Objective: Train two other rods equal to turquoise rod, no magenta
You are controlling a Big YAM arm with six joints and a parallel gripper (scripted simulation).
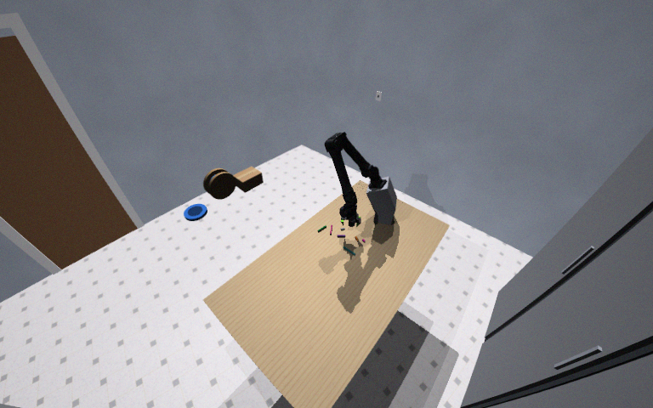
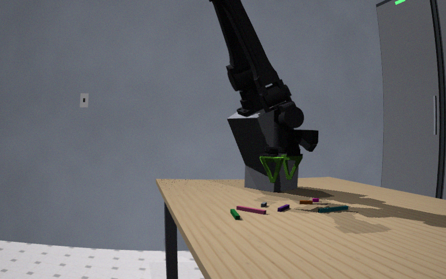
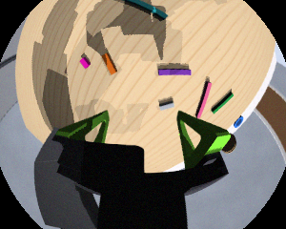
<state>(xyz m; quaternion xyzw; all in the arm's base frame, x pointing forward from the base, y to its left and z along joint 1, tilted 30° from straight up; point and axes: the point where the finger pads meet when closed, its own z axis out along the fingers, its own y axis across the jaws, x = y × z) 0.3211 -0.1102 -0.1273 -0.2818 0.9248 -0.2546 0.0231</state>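
My gripper (image 2: 281, 179) (image 3: 142, 114) is open and empty, above the table. In the wrist view the purple rod (image 2: 283, 208) (image 3: 174, 72) lies crosswise ahead of the fingers. The orange rod (image 2: 305, 201) (image 3: 109, 64) lies left of it, slanted, with the magenta rod (image 2: 315, 200) (image 3: 85, 62) close by. The short grey rod (image 2: 263, 204) (image 3: 166, 104) is nearest the fingertips. The pink rod (image 2: 251, 210) (image 3: 204, 100) and the green rod (image 2: 234, 214) (image 3: 222, 102) lie to the right. The turquoise rod (image 2: 333, 208) (image 1: 349, 250) is farthest out. All rods lie apart.
The rods lie on a wooden table (image 1: 289, 313) (image 2: 287, 249). The arm's grey base block (image 1: 383, 201) (image 2: 253, 178) stands behind them. The green and pink rods are the ones nearest the table's side edge. Arm shadows fall around the turquoise and orange rods.
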